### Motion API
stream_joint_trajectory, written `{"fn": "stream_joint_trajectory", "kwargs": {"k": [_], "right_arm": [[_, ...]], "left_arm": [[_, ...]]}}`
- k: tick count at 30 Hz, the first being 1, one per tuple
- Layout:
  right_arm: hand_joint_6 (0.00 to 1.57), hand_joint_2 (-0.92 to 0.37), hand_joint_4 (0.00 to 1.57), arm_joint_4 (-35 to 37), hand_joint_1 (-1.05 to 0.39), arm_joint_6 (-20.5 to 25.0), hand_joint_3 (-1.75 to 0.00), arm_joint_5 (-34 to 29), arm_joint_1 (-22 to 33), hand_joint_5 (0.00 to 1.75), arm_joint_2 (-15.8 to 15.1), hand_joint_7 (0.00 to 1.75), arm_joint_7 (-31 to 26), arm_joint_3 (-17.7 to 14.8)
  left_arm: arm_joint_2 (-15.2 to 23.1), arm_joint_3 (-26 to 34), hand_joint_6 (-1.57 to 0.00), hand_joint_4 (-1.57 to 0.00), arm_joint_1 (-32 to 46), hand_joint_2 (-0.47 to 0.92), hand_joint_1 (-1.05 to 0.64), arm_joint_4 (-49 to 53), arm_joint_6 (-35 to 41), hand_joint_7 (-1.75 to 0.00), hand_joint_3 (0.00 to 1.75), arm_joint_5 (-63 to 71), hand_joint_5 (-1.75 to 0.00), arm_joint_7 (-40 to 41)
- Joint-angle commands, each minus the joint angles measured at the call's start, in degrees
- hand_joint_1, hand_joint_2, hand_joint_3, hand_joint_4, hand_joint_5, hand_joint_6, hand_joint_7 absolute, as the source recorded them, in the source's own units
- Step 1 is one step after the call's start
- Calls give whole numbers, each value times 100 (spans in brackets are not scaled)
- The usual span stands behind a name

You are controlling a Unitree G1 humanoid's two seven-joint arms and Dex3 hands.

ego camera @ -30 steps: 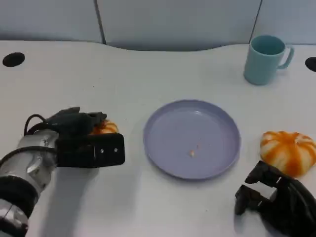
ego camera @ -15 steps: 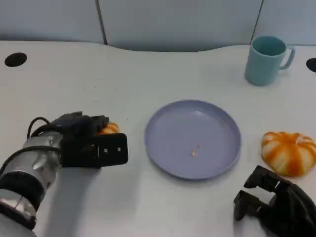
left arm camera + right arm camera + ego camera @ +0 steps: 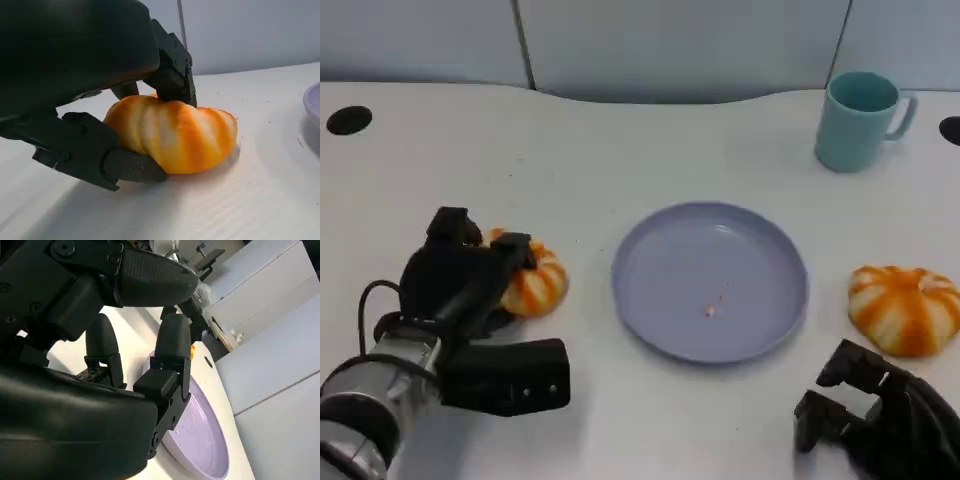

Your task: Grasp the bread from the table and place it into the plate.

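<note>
1. White counter (image 3: 620, 150), bearing everything.
2. Purple plate (image 3: 665, 325) mid-counter, bare but for crumbs.
3. Left hand (image 3: 470, 275) near the left edge, fingers clasping bread (image 3: 532, 280) resting on the counter.
4. Right hand (image 3: 880, 420) at the near right corner, curled, holding nothing.
5. Second bread (image 3: 905, 308) right of the plate.
6. Teal mug (image 3: 860, 120) at the far right.

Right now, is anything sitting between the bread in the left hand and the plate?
Nothing visible. The left hand grips the bread on the table, and bare tabletop lies between it and the plate.
</note>
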Motion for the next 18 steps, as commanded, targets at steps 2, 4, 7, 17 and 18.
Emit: {"fn": "stream_joint_trajectory", "kwargs": {"k": [2,4,7,17,18], "right_arm": [[64,-35,63,220,-27,42,-130,-46,11,156,-61,123,-39,1],[64,-34,64,268,-27,20,-131,-75,-25,156,-58,122,-78,5],[65,-33,65,383,-27,-23,-132,-94,-84,155,-57,120,-89,-3],[71,-33,68,634,-31,-211,-128,-180,-217,154,-53,113,-161,30],[71,-33,68,648,-31,-212,-128,-165,-226,155,-48,113,-143,26]], "left_arm": [[104,33,-60,-79,-19,80,-18,-9,-353,-175,76,-33,-175,446],[87,158,-60,-80,-90,68,-17,-95,-451,-175,89,-141,-175,605],[55,325,-60,-81,-161,61,-16,-204,-606,-175,97,-268,-175,728],[-211,996,-73,-82,-290,52,-16,-1277,-1287,-129,109,-1112,-132,-118],[-219,1014,-68,-77,-283,51,-16,-1397,-1282,-146,109,-1135,-151,-252]]}}
